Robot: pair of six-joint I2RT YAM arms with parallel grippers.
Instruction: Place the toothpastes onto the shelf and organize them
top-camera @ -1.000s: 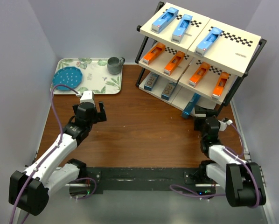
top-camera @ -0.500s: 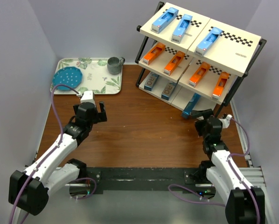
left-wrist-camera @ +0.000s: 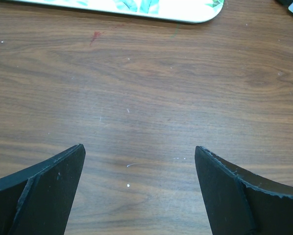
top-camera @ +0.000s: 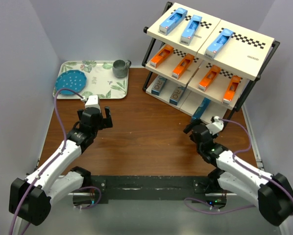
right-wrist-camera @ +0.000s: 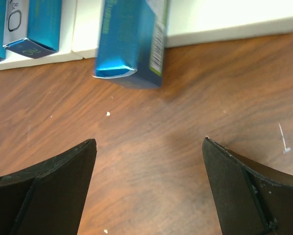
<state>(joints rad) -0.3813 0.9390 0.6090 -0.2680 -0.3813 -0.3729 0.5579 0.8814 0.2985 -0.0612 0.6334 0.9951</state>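
The shelf (top-camera: 256, 61) stands at the back right. Three light blue toothpastes (top-camera: 190, 28) lie on its top board, several orange ones (top-camera: 183, 66) on the middle board, and two grey-and-teal ones (top-camera: 158, 86) on the bottom left. A teal toothpaste (top-camera: 201, 108) lies on the bottom right board (right-wrist-camera: 234, 19); in the right wrist view this box (right-wrist-camera: 129, 44) overhangs the table. My right gripper (top-camera: 193, 128) (right-wrist-camera: 147, 142) is open and empty, a little in front of that box. My left gripper (top-camera: 107, 117) (left-wrist-camera: 139, 147) hangs open over bare wood at mid-left.
A leaf-patterned tray (top-camera: 100, 88) at the back left holds a blue plate (top-camera: 70, 81) and a grey mug (top-camera: 120, 68); its edge (left-wrist-camera: 136, 10) shows ahead of the left fingers. Grey walls close in both sides, and the shelf's black frame leg (top-camera: 237, 105) stands by the right arm.
My right gripper has drawn back from the shelf's bottom tier toward the left and front, opening wider. The teal box stays on the board. The left arm is unmoved.
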